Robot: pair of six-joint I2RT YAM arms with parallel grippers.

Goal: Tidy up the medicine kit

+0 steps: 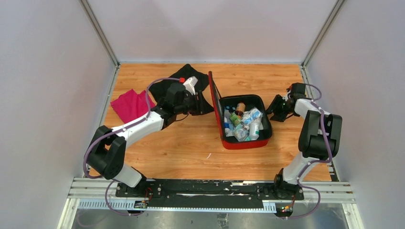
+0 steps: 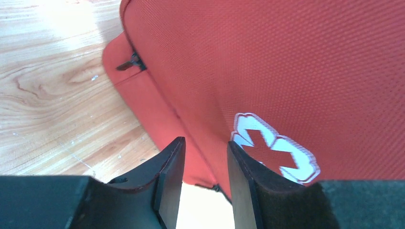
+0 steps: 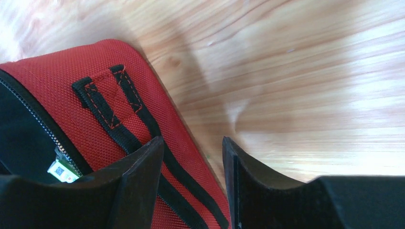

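The left pincer [image 2: 205,143], half-open and empty, faces the raised lid [image 2: 286,62] of the kit [image 1: 246,143], likely propping it; the right pincer [image 3: 192,140], parted a little wider and empty, waits beside the kit lying between them.

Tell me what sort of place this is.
Probably a robot test cell in a lab: plain white panel walls on metal posts box in a wooden table, the left arm and right arm are bolted to a rail at its near edge, and a red medicine kit lies open on it.
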